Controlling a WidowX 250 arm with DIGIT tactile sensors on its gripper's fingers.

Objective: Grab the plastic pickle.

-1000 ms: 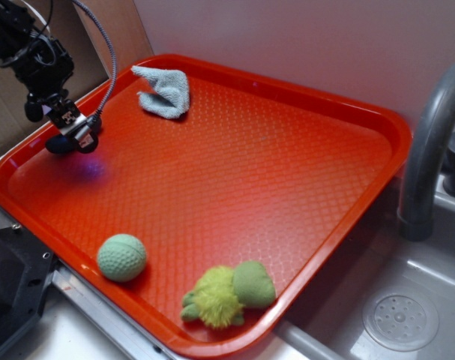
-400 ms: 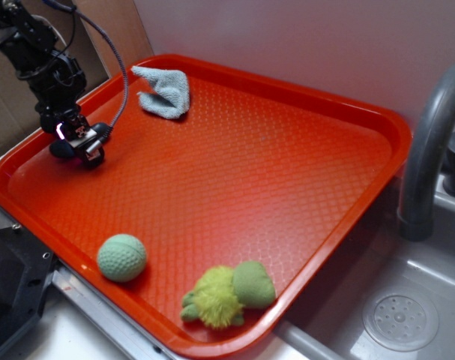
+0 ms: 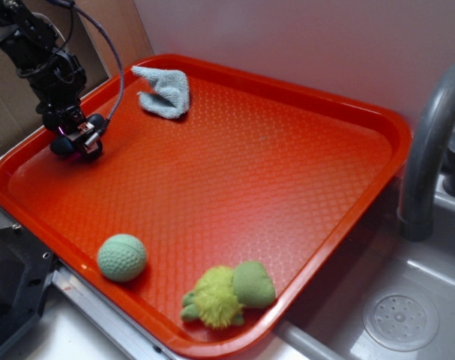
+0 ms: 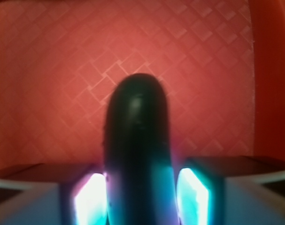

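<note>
The plastic pickle (image 4: 137, 140) is a smooth dark blue-black piece. In the wrist view it stands between my two lit pads (image 4: 89, 199) and points away over the red tray floor. In the exterior view my gripper (image 3: 79, 139) is at the tray's far left, just above its floor. It is shut on the pickle (image 3: 61, 145), whose dark end sticks out to the left. How much of the pickle the fingers hide I cannot tell.
The red tray (image 3: 249, 172) holds a grey-blue cloth (image 3: 166, 91) at the back. A pale green dimpled ball (image 3: 121, 257) and a fuzzy yellow-green plush toy (image 3: 227, 294) lie near the front rim. A sink with a grey faucet (image 3: 429, 150) lies to the right.
The open gripper shifted a little right and down to the pickle, then closed in on it. The purple glow on the tray floor is gone.
</note>
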